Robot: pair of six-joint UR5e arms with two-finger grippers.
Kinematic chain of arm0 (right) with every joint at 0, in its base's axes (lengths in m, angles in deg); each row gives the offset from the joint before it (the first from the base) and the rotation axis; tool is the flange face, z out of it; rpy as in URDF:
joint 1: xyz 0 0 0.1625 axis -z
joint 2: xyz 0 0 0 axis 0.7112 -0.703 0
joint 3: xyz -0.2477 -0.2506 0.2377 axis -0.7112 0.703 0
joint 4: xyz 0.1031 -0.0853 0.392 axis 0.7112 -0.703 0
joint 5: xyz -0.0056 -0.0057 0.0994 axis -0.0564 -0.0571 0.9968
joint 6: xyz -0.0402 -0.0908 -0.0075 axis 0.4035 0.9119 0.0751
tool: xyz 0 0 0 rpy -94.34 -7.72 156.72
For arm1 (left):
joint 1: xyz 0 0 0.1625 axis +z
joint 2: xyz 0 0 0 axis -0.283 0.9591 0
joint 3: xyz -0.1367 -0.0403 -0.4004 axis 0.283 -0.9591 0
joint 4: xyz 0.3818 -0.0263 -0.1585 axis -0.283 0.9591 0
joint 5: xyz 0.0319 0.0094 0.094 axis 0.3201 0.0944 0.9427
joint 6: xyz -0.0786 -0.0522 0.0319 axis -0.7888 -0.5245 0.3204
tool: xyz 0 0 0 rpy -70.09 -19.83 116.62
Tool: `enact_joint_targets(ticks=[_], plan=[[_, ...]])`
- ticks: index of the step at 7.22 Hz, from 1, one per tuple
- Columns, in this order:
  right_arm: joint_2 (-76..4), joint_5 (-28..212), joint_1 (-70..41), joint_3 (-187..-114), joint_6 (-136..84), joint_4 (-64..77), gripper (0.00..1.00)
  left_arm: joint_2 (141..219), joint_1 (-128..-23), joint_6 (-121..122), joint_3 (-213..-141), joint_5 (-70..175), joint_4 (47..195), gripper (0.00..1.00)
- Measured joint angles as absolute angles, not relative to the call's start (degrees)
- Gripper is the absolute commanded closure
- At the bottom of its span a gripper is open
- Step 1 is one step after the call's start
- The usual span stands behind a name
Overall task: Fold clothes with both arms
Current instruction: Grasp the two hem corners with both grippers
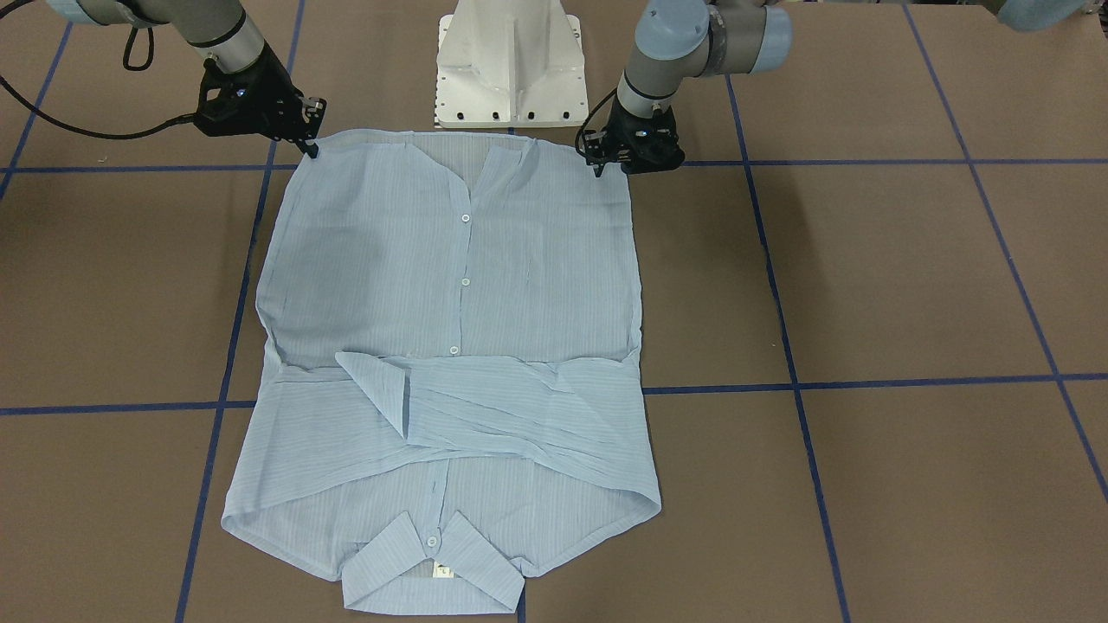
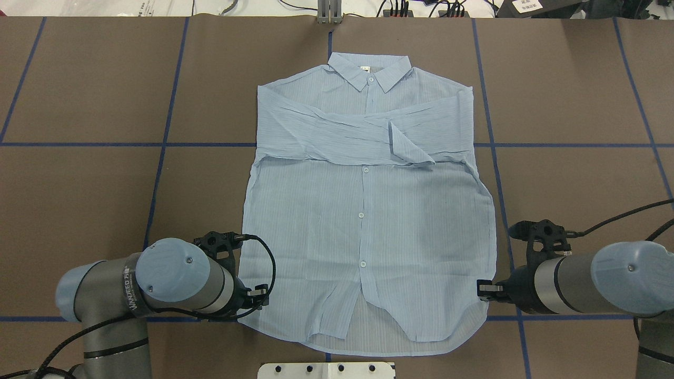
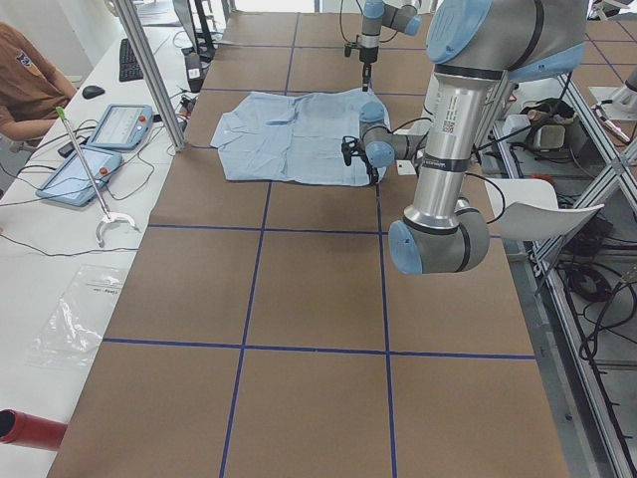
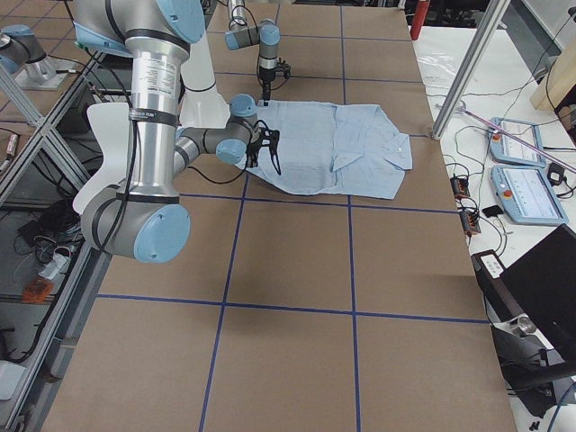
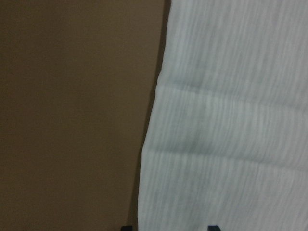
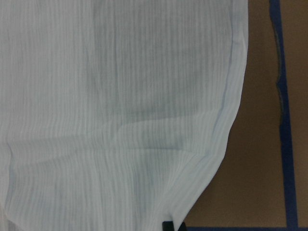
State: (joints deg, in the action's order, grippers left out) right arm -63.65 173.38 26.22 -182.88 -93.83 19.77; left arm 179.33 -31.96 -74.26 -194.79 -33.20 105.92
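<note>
The light-blue striped shirt lies flat and buttoned, with its collar at the far side and both sleeves folded across the chest. My left gripper sits low at the near hem corner. In the left wrist view its fingertips stand apart astride the shirt's side edge, so it is open. My right gripper is at the other hem corner. The right wrist view shows its tips together on the shirt's curved hem edge.
The white pedestal stands just behind the hem. Blue tape lines grid the brown table. A side table with tablets and a seated person lies beyond the collar end, past an aluminium post.
</note>
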Motion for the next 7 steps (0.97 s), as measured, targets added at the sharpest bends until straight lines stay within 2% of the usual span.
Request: enact_joint_targets(ticks=[2,5,7], plan=[[-63.6,173.4,26.1,-182.9,-93.8,19.8,1.00,179.4,-31.7,-74.2,-194.7,-33.2,105.9,1.00],[-63.5,173.4,25.8,-182.9,-93.8,19.8,1.00,179.4,-31.8,-74.2,-196.2,-33.2,104.9,1.00],[-63.4,175.2,23.5,-183.7,-93.5,19.8,1.00,177.7,-32.6,-73.9,-201.1,-33.4,104.5,1.00]])
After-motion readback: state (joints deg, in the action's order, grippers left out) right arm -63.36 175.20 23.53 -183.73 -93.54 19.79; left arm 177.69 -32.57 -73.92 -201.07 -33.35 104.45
